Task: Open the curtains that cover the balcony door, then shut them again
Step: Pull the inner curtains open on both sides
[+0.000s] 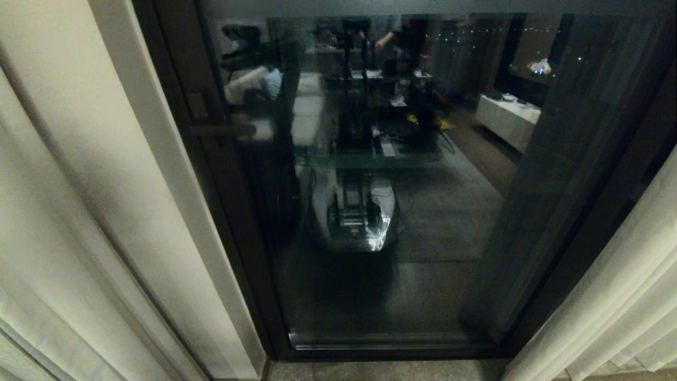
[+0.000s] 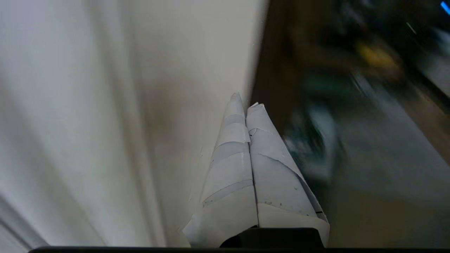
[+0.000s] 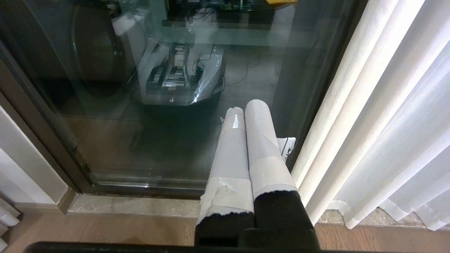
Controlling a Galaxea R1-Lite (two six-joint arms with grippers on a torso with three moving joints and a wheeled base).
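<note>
Left gripper [image 2: 246, 100] has its taped white fingers [image 2: 230, 158] pressed flat together with nothing between them, the tips lying in front of the edge of the pale wall [image 2: 105, 123], just where that wall meets the dark frame of the balcony door [image 2: 369, 158]. Right gripper [image 3: 246, 109] is clenched and empty too, its two wrapped fingers side by side, pointing at the lower part of the door glass, with the sheer folds of the curtains [image 3: 379, 123] hanging just beside it and reaching down to the stone sill [image 3: 133, 205]. From the head view neither arm shows. The balcony door [image 1: 423, 238] stands uncovered in the middle, its short bar handle [image 1: 222, 129] near the left frame, and the curtains [image 1: 95, 211] are drawn back to both sides of the door.
</note>
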